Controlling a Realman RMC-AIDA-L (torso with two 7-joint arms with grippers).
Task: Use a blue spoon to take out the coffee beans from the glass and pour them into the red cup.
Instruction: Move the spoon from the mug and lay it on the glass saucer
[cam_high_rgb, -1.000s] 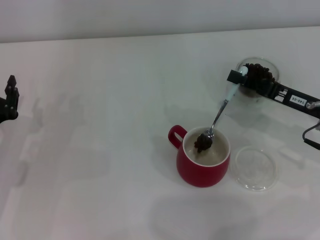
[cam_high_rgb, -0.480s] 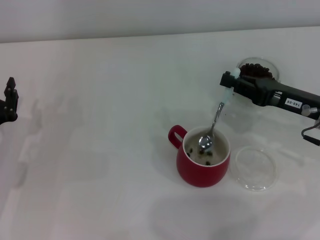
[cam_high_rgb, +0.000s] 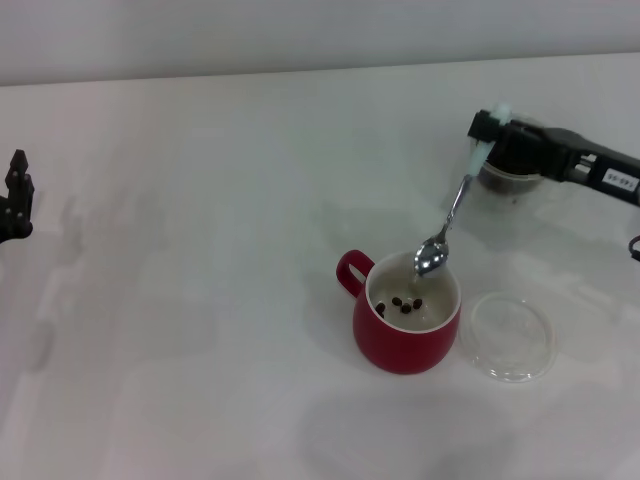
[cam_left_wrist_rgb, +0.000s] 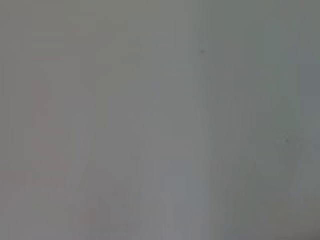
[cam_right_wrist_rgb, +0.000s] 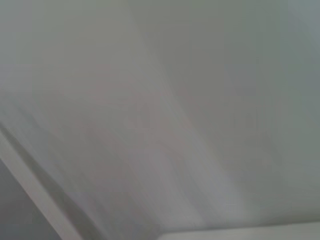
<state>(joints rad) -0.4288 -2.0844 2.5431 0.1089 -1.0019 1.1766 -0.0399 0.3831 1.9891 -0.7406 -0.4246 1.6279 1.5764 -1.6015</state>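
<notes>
In the head view the red cup (cam_high_rgb: 405, 337) stands right of the table's middle, handle to the left, with a few coffee beans (cam_high_rgb: 403, 304) on its cream inside. My right gripper (cam_high_rgb: 487, 132) is shut on the pale handle of the blue spoon (cam_high_rgb: 452, 215). The spoon hangs slanted, its shiny empty bowl (cam_high_rgb: 432, 259) just above the cup's far rim. The glass (cam_high_rgb: 511, 180) sits behind the right arm, mostly hidden by it. My left gripper (cam_high_rgb: 14, 195) is parked at the far left edge. Both wrist views show only blurred grey.
A flat clear round dish (cam_high_rgb: 511, 336) lies just right of the red cup. The white table (cam_high_rgb: 200, 300) spreads to the left and front.
The spoon tipped its beans into the red cup, then rose out of it. My right gripper moved up a little.
</notes>
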